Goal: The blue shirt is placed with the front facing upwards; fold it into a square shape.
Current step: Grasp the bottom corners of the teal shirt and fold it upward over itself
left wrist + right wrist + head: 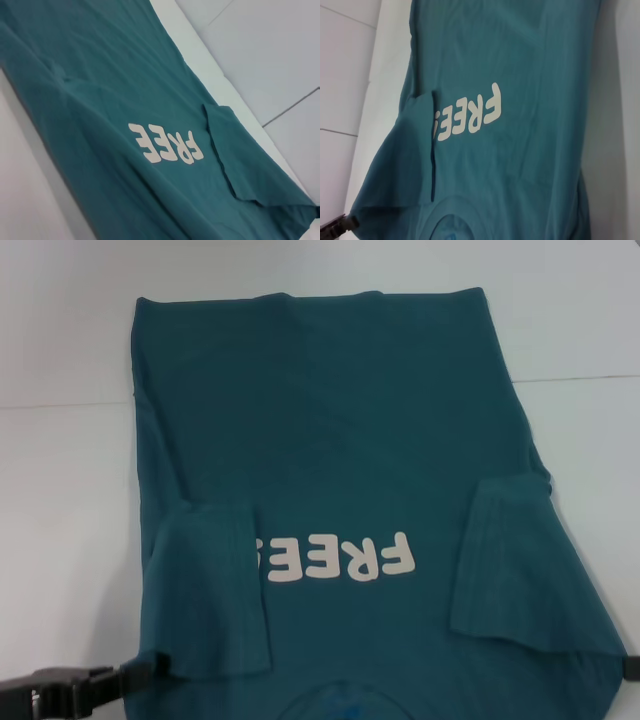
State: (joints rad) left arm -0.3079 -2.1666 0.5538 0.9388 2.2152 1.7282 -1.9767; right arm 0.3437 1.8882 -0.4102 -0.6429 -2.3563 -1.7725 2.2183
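The left gripper (130,677) is at the near left corner of the blue shirt (340,440), and its fingers look pinched shut on the shoulder cloth there. The far part of the shirt lies flat on the white worktop (60,490), front up, collar end held up near the robot and bottom edge far away. The left sleeve (205,585) is already folded in over the chest and covers the last bit of the cream letters (340,558). The right sleeve (500,565) is folded in too. The right gripper (631,668) only peeks in at the near right corner, but its fingers are closed. I think the next fold takes the collar end up to the far edge, so both corners should move together and stay level to keep the cloth smooth.
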